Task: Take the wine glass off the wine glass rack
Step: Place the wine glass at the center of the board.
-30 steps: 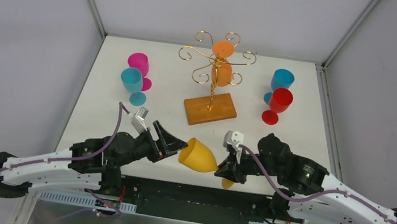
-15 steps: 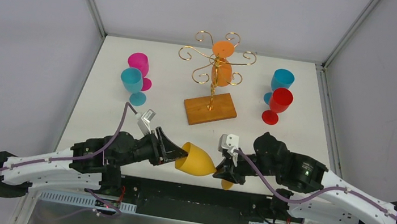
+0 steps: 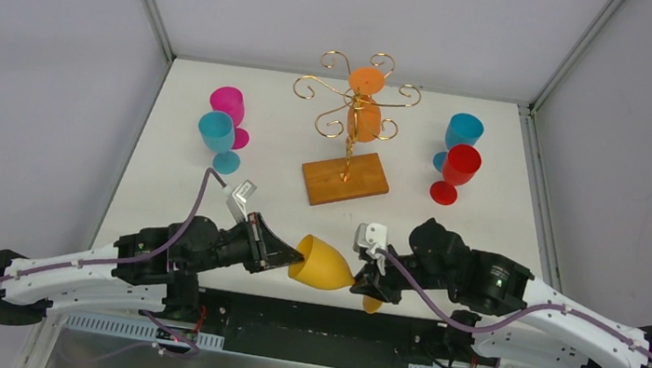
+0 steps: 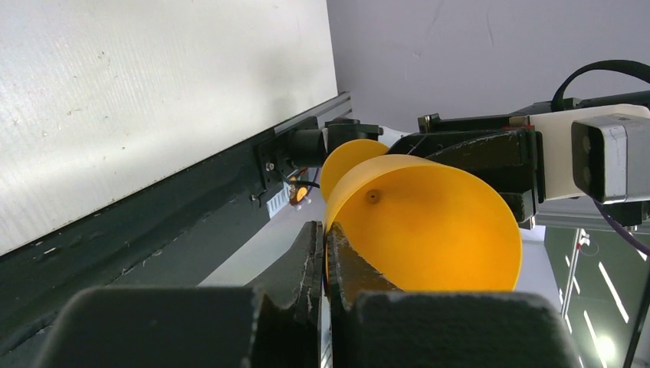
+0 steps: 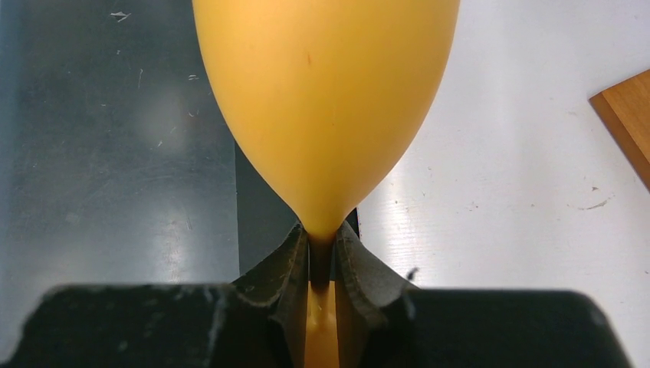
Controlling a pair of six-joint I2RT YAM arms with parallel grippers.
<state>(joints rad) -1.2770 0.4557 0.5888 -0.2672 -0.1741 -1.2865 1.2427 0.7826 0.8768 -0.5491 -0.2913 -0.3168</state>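
A yellow wine glass (image 3: 324, 263) lies on its side in the air over the table's near edge, held between both arms. My left gripper (image 3: 297, 257) is shut on the bowl's rim; in the left wrist view its jaws (image 4: 326, 230) pinch the rim wall of the glass (image 4: 429, 222), one finger inside and one outside. My right gripper (image 3: 364, 283) is shut on the stem; in the right wrist view it (image 5: 322, 238) clamps just below the bowl (image 5: 326, 100). The gold wine glass rack (image 3: 351, 121) stands behind on its wooden base (image 3: 344, 179), with an orange glass (image 3: 365, 114) hanging on it.
A pink glass (image 3: 227, 101) and a blue glass (image 3: 215, 131) stand at the back left. Another blue glass (image 3: 464, 129) and a red glass (image 3: 460, 166) stand at the back right. The black rail (image 3: 306, 318) runs under the held glass.
The left gripper moved up to the glass's mouth and shut on its rim. The right arm, still holding the stem, shifted slightly left.
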